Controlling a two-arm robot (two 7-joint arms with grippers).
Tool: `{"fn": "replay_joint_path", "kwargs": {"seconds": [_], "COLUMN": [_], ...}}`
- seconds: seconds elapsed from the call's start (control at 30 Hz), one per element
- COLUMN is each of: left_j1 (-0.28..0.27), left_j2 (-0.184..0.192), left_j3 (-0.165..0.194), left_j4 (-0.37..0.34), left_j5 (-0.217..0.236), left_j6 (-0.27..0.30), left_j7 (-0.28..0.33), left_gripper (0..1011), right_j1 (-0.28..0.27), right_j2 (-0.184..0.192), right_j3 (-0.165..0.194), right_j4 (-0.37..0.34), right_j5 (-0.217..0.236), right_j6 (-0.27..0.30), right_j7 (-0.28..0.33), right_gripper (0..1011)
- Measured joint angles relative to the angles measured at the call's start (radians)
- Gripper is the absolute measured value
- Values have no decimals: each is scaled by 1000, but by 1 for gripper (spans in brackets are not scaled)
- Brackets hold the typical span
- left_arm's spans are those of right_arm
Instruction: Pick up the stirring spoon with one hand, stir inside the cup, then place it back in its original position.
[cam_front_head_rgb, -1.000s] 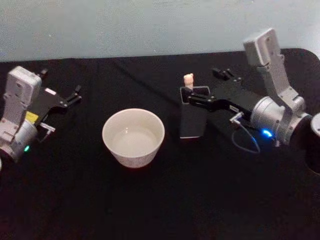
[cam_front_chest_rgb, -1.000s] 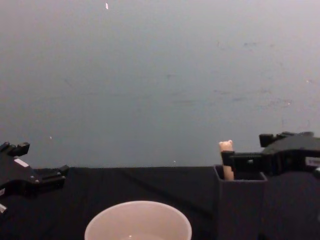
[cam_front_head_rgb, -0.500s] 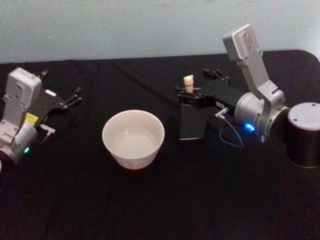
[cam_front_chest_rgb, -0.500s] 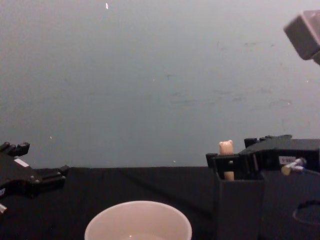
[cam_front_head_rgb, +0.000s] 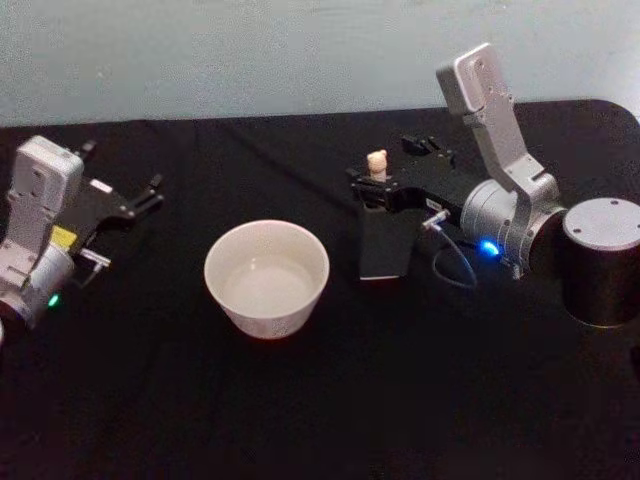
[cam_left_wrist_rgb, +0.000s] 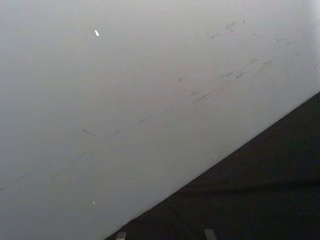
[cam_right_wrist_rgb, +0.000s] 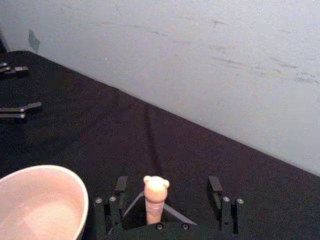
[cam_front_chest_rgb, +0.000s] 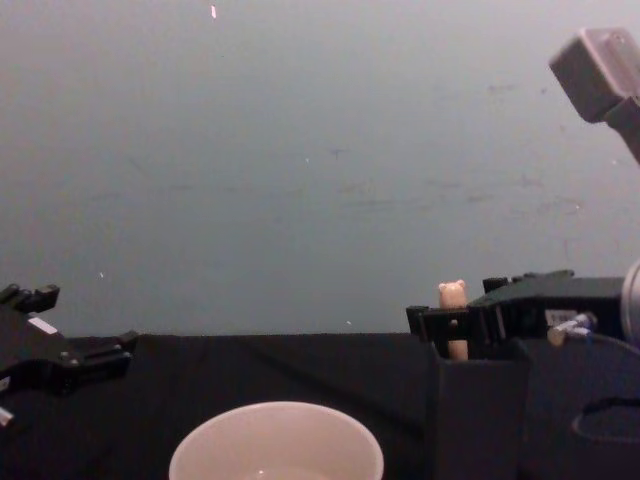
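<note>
Black worktop (cam_front_head_rgb: 400, 380): our right tool (cam_right_wrist_rgb: 167, 186) gapes around the stirring spoon (cam_right_wrist_rgb: 155, 197), unlifted in its holder (cam_front_head_rgb: 385, 245); cup (cam_front_head_rgb: 267, 275) unstirred, left tool (cam_front_head_rgb: 122, 172) idle, released.

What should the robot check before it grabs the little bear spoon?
1. Stirring spoon stands upright in the box holder: ok.
2. Right end effector open, one finger either side of the handle: ok.
3. Handle gripped: not ok, gaps show on both sides.
4. Cup upright, on the holder's left, apart from it: ok.
5. Left end effector parked far to the left, away from the cup: ok.
6. Spoon's bowl free inside the holder: cannot tell, hidden.
</note>
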Motion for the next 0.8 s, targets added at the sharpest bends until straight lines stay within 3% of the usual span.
{"fn": "replay_joint_path", "kwargs": {"seconds": [0.27,0.53,0.57,0.8], "left_j1": [0,0,0,0], "left_j2": [0,0,0,0], "left_j3": [0,0,0,0], "left_j4": [0,0,0,0], "left_j5": [0,0,0,0], "left_j6": [0,0,0,0], "left_j7": [0,0,0,0], "left_gripper": [1001,1001,1001,1001], "right_j1": [-1,-2,-2,-3], "right_j2": [2,3,3,4], "right_j3": [0,-1,-1,-1], "right_j4": [-2,-3,-3,-4], "right_j5": [1,1,1,1], "right_j6": [-1,-3,-3,-4], "right_j7": [0,-1,-1,-1], "right_gripper": [991,838,746,548]}}
